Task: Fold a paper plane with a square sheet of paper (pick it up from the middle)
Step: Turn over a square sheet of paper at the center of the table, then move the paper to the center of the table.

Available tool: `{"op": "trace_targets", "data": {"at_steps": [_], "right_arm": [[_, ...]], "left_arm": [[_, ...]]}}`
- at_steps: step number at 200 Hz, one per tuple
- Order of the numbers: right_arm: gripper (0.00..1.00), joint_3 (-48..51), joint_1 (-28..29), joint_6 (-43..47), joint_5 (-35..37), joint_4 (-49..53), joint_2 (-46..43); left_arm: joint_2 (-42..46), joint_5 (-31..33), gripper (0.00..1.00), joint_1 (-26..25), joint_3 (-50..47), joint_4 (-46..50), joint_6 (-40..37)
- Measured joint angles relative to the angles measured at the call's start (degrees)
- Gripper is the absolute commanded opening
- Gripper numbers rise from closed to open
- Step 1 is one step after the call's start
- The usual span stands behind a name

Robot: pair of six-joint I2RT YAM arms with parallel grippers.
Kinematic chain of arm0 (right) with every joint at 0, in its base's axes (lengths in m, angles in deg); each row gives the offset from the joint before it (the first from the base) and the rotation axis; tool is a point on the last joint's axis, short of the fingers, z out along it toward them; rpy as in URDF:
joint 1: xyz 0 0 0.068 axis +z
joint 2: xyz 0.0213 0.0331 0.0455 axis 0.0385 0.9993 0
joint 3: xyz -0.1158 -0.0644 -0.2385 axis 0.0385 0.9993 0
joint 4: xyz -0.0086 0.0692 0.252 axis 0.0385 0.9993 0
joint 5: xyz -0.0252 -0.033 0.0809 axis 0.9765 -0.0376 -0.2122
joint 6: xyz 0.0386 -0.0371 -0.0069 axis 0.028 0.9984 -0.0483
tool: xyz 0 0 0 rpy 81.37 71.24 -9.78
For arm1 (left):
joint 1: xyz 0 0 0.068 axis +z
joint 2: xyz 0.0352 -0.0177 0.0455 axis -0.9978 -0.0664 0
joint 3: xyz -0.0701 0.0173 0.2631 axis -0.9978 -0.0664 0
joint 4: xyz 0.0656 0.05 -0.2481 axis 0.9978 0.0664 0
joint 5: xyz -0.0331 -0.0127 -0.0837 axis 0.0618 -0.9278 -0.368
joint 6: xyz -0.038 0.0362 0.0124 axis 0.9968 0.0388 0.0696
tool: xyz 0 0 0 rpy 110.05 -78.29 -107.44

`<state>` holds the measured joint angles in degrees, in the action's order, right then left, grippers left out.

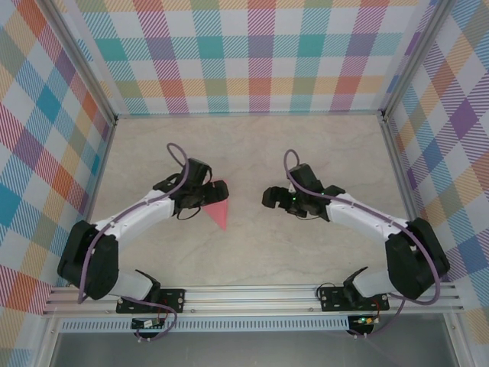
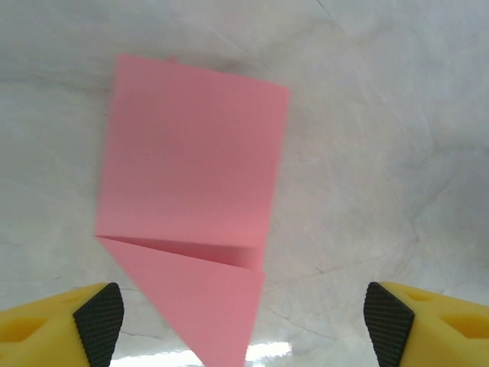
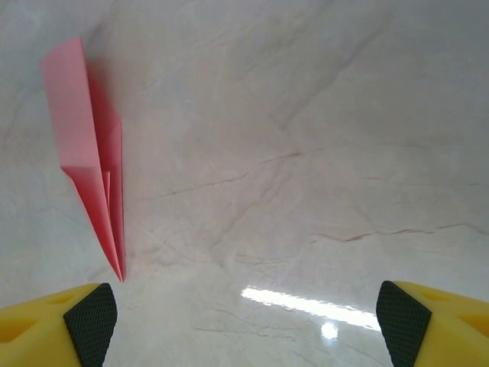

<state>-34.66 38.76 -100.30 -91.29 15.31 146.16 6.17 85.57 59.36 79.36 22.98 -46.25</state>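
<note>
2 claws spread wide, nothing held; plane (image 2: pixel 191 199) flat on table (image 1: pixel 252 252) just under left claw (image 2: pixel 244 325), well apart from right claw (image 1: pixel 273 197).

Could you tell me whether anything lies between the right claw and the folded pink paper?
Nothing visible does. Seen from the right wrist, bare table stretches from the open right claw to the folded pink paper lying on it. From above, the gap between them is bare too; the left claw is at the paper's other side.

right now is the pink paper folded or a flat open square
Folded: the paper plane shows a crease line and a triangular pointed nose, layers overlapping.
</note>
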Motion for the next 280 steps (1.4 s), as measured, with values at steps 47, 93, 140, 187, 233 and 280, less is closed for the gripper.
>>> {"op": "trace_targets", "data": {"at_steps": [47, 93, 140, 187, 233, 280], "right_arm": [[0.88, -12.0, 11.0, 0.0, 0.9, -2.2, 12.9], [0.8, -25.0, 16.5, -1.6, -2.4, -4.3, 26.8], [0.76, -31.2, 17.2, -3.6, -4.5, -4.1, 36.3], [0.74, -32.3, 17.2, -2.7, -2.8, -0.4, 37.2], [0.69, -31.4, 16.0, 7.9, -3.2, 2.8, 36.6], [0.67, -21.2, 9.2, 19.9, -5.0, 5.7, 28.5]], "left_arm": [[6.1, 0.2, 0.92, 10.2, -8.7, 0.3, 3.8], [9.6, -0.3, 0.93, 15.6, -13.5, 0.4, 6.1], [10.3, -0.9, 0.94, 17.3, -14.3, 0.5, 6.4], [10.3, -1.8, 0.94, 17.6, -14.3, 0.5, 6.3], [10.3, -3.4, 0.94, 17.6, -14.3, 0.5, 6.2], [10.3, -7.1, 0.94, 17.7, -14.3, 0.0, 5.0]]}}
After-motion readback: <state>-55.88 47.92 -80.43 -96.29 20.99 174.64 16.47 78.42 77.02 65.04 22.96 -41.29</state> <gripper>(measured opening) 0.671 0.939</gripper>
